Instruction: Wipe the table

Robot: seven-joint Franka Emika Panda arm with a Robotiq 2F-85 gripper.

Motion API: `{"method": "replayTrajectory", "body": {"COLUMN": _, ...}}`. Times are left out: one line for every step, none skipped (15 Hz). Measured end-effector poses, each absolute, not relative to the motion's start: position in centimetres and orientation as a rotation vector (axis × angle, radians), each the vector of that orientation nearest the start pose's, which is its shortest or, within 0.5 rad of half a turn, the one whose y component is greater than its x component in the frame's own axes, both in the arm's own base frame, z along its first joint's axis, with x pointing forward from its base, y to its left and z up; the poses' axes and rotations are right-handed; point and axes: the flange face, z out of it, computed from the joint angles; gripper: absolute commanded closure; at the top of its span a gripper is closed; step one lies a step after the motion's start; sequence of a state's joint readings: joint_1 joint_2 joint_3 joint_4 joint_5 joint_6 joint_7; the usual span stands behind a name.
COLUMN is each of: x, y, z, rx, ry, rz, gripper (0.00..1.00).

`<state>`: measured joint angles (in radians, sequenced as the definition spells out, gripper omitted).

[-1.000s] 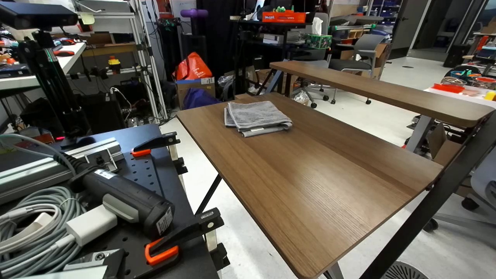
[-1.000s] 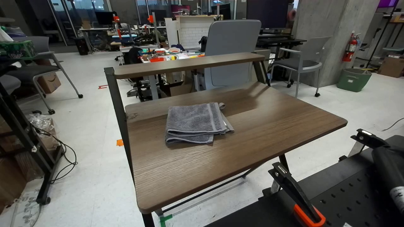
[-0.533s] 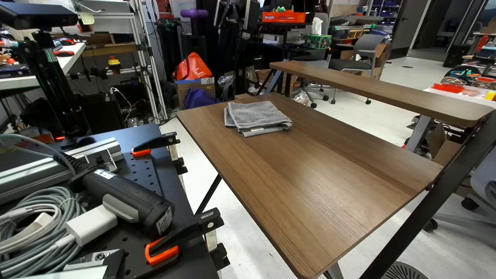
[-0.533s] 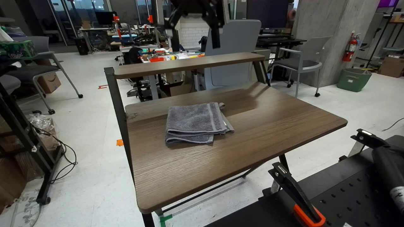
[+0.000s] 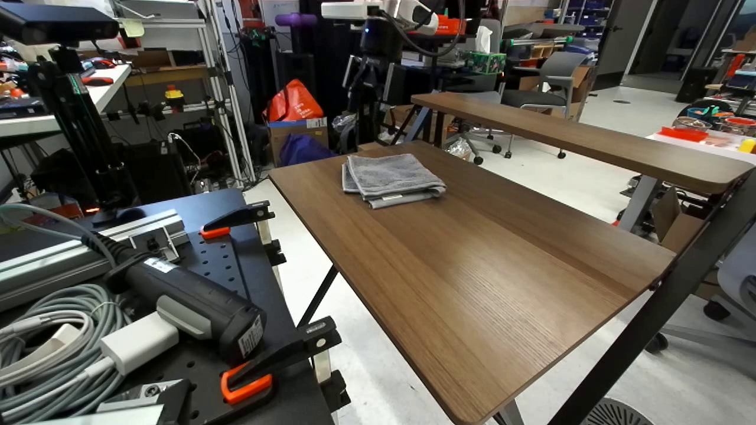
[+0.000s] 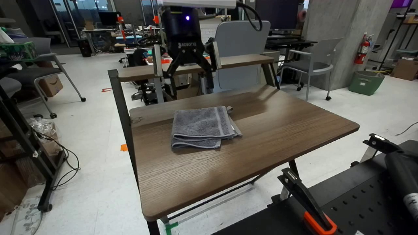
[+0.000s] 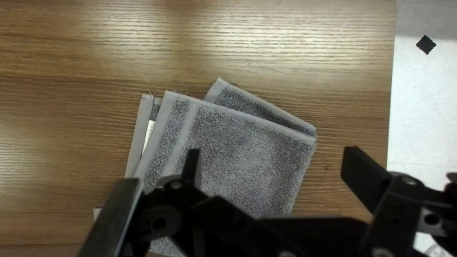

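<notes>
The dark brown wood-grain table (image 5: 472,265) shows in both exterior views (image 6: 271,137) and fills most of the wrist view (image 7: 71,142). A folded grey towel (image 5: 393,177) lies flat on it, also seen in an exterior view (image 6: 199,124) and the wrist view (image 7: 242,153). My gripper (image 6: 191,88) is open and empty, pointing down above the table. In the wrist view the gripper (image 7: 271,157) has one finger over the towel and the other over bare wood past the towel's right edge. In an exterior view the gripper (image 5: 369,118) appears dark and small against a dark background.
A narrow raised brown shelf (image 5: 567,136) runs along one long side of the table on black posts (image 6: 122,114). A black bench (image 5: 224,260) with orange-handled clamps (image 5: 248,383), cables and a black handheld device (image 5: 183,301) stands close to the other side.
The arm was out of view one second ago. My gripper has come down from the top of the frame and now hangs lower over the table. The towel has not moved.
</notes>
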<state>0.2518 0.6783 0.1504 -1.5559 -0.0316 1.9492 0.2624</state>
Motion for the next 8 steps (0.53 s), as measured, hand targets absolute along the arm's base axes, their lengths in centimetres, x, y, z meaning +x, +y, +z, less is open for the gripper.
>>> {"method": "replayTrajectory", "body": {"x": 62.7, "y": 24.8, "z": 22.4, "rx": -3.123, "ry": -0.183, "rz": 0.456, "gripper": 0.00}}
{"method": "replayTrajectory", "body": {"x": 63.2, "y": 24.8, "z": 21.6, "rx": -3.114, "ry": -0.149, "rz": 0.455, "gripper": 0.00}}
{"method": "replayTrajectory", "body": {"x": 63.6, "y": 24.8, "z": 20.8, "rx": -3.103, "ry": -0.115, "rz": 0.441, "gripper": 0.00}}
{"method": "replayTrajectory", "body": {"x": 63.9, "y": 24.9, "z": 20.1, "rx": -3.090, "ry": -0.080, "rz": 0.420, "gripper": 0.00}}
{"method": "replayTrajectory", "body": {"x": 64.2, "y": 25.0, "z": 19.4, "rx": -3.075, "ry": -0.036, "rz": 0.392, "gripper": 0.00}}
{"method": "replayTrajectory", "body": {"x": 64.5, "y": 25.1, "z": 18.8, "rx": -3.059, "ry": 0.011, "rz": 0.356, "gripper": 0.00}}
{"method": "replayTrajectory", "body": {"x": 64.9, "y": 25.1, "z": 18.2, "rx": -3.042, "ry": 0.065, "rz": 0.320, "gripper": 0.00}}
{"method": "replayTrajectory", "body": {"x": 65.2, "y": 25.1, "z": 17.7, "rx": -3.024, "ry": 0.121, "rz": 0.284, "gripper": 0.00}}
